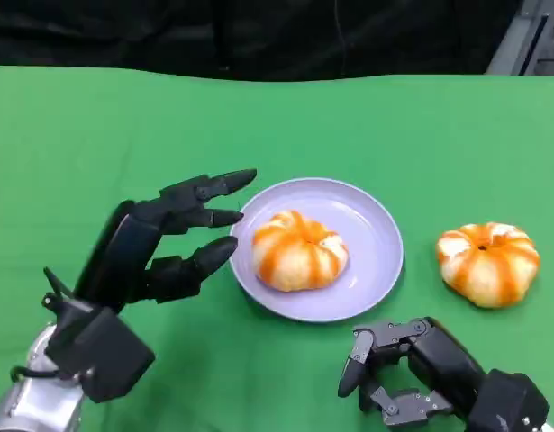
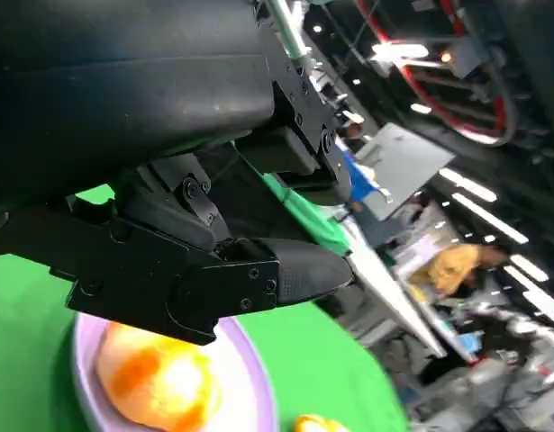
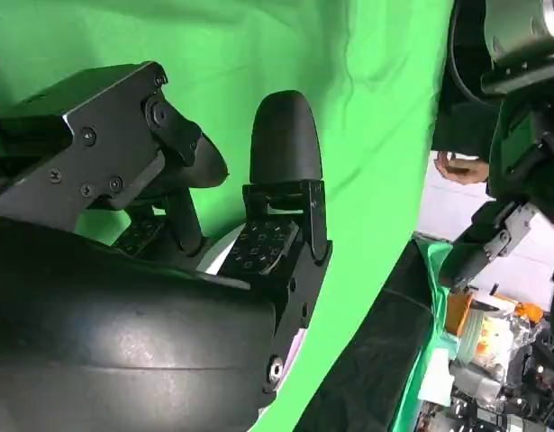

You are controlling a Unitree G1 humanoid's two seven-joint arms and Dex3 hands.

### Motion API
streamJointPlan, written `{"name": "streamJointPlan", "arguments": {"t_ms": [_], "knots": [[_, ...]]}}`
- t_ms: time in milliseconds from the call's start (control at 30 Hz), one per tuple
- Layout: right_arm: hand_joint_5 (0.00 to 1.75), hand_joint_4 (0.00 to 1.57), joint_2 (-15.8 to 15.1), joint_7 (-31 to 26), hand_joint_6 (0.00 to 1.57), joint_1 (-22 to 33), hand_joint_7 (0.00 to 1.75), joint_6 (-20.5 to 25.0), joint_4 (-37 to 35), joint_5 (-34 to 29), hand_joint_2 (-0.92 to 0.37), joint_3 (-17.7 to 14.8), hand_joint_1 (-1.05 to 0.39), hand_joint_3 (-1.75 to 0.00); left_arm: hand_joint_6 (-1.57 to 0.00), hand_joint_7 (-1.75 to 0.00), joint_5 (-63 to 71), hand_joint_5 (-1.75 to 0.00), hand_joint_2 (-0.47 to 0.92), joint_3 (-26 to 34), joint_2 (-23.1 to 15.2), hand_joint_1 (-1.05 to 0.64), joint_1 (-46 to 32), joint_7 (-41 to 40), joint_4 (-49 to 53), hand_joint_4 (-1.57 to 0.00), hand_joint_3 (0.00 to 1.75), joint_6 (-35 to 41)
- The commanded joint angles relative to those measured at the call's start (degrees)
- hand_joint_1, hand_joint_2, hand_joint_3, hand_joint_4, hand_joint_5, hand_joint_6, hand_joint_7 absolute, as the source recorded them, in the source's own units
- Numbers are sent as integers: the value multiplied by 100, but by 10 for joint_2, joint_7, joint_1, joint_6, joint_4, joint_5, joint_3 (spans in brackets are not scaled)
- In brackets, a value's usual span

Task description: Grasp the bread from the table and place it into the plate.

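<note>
A round bread [image 1: 299,251] with orange stripes lies in the lilac plate [image 1: 374,222] at the table's middle; the left wrist view shows this bread [image 2: 155,380] on the plate [image 2: 257,389] too. My left hand [image 1: 164,243] hovers just left of the plate, fingers spread toward the bread and holding nothing. A second striped bread [image 1: 488,261] sits on the green cloth right of the plate. My right hand [image 1: 407,369] rests low near the front edge, below the plate, fingers closed and empty.
The green cloth [image 1: 96,135] covers the whole table, with a dark backdrop beyond its far edge. In the right wrist view a person's hand [image 3: 457,167] shows at the side past the table.
</note>
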State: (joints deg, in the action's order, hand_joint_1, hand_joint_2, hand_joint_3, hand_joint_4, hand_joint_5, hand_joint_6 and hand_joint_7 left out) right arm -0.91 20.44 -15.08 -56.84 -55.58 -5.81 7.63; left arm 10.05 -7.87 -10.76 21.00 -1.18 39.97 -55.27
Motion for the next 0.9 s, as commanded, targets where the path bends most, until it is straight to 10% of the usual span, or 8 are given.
{"name": "streamJointPlan", "arguments": {"t_ms": [33, 900], "knots": [[138, 101, -8, 5, 99, 1, 109, -4, -3, 11, -53, -4, 19, -116, -68, -1, -6, -5, 92, 13, 0, -78, -18, 3, 26, -106, 60, -48], [141, 100, -12, 16, 98, 4, 111, -2, 0, 22, -54, -7, 22, -112, -67, 0, -161, 0, 92, 55, 23, -76, -103, 169, 100, -102, 66, -83]]}}
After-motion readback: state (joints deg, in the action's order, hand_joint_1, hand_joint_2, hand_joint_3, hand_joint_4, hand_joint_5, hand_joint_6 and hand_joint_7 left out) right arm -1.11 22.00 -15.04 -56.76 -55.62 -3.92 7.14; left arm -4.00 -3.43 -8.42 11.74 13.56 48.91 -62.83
